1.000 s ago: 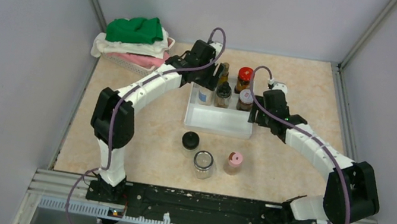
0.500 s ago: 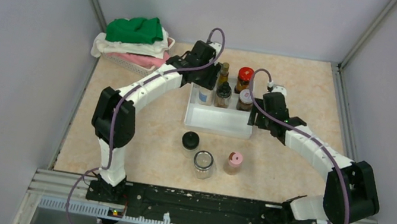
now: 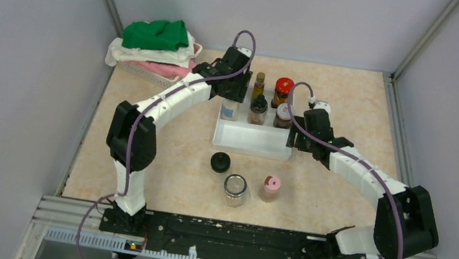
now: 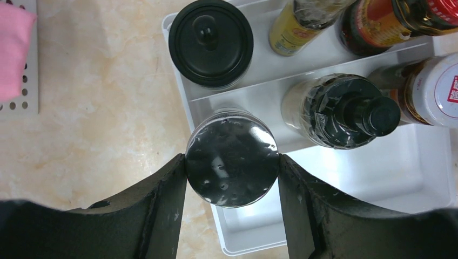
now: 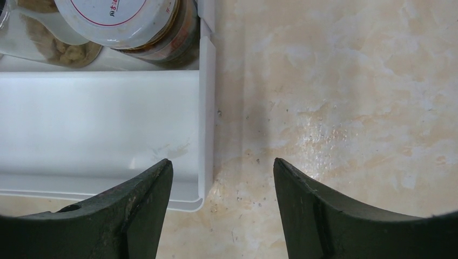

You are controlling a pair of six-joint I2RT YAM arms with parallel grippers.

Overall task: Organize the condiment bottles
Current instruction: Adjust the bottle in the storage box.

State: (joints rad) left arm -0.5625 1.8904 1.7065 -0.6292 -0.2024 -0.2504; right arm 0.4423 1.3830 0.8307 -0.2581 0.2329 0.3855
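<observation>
From above, the left gripper (image 3: 232,95) is down over the far-left corner of the white tray (image 3: 252,143). The right gripper (image 3: 297,134) sits at the tray's right edge. Three bottles (image 3: 235,187) wait on the table in front of the tray, one of them close to it.

In the left wrist view, your fingers (image 4: 175,178) press on both sides of a foil-capped jar (image 4: 232,159) that stands on the tray's middle step. It is just in front of a black-lidded jar (image 4: 210,42) and beside a dark pump bottle (image 4: 340,113). The grip looks centred, so I'd lift or shift it straight and slowly. The glass is smooth, the neighbours are near, and a tilt could knock them.

In the right wrist view, the right gripper (image 5: 221,162) is spread and empty, straddling the tray's right wall (image 5: 205,108). A white-lidded jar (image 5: 116,13) stands further in. You could use this arm to steady the tray if it slides, and otherwise hold it clear of that wall.
</observation>
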